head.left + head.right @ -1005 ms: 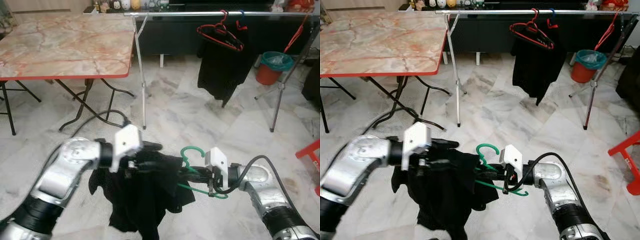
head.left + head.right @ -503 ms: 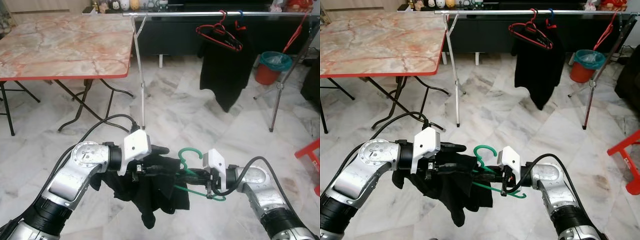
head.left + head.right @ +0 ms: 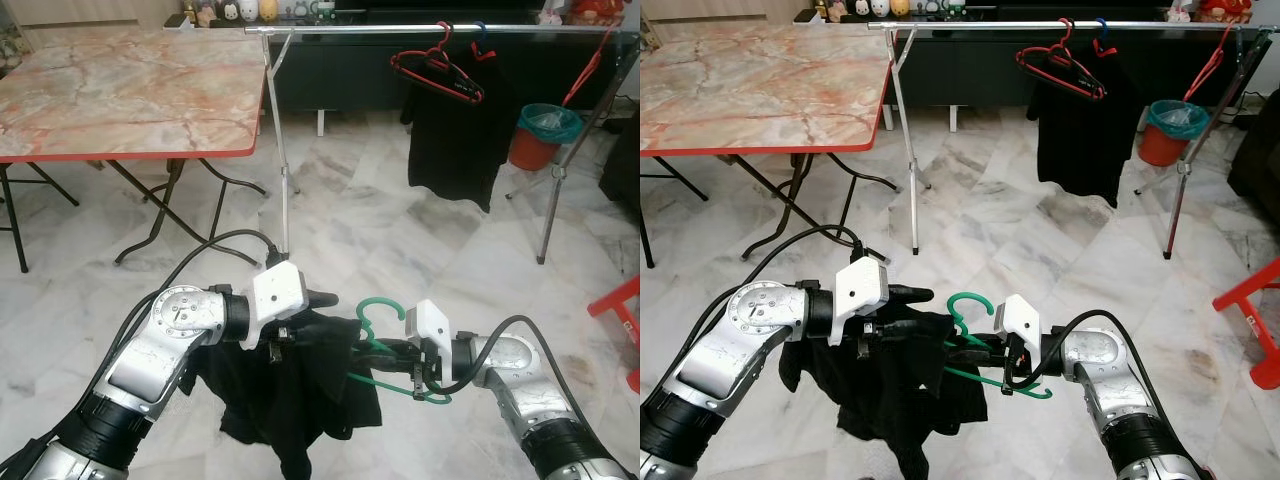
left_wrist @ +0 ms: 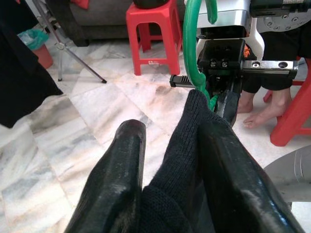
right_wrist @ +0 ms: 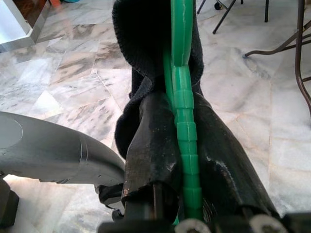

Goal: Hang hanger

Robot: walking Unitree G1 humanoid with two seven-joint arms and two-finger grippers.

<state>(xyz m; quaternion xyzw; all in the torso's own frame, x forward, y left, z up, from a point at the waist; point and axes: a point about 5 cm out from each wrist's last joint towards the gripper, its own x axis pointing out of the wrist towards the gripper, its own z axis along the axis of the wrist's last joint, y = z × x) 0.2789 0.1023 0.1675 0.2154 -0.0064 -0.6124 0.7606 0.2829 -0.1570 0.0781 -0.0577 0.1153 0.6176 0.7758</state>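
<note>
A green plastic hanger [image 3: 385, 345] is being held low over the pale marble floor [image 3: 400, 230], well short of the silver clothes rail [image 3: 420, 29] at the back. It's clamped by the right gripper [image 5: 177, 141], whose jaws are shut tight on the ribbed green bar. A black knitted garment [image 3: 290, 400] is draped half over the hanger, and a fold of it lies between the open jaws of the left gripper [image 4: 167, 179].

What could go wrong: the garment looks only partly threaded on, so it could probably slide off once the hanger gets lifted. The hook could also get snagged by the cloth bunched near it.

The head views give the big picture, with a red hanger [image 3: 440, 72] and dark clothing already on the rail. The right wrist view shows the bar seated between the fingers; the left wrist view shows a red plastic stool [image 4: 155, 34] and a person's bare feet [image 4: 265, 114].
</note>
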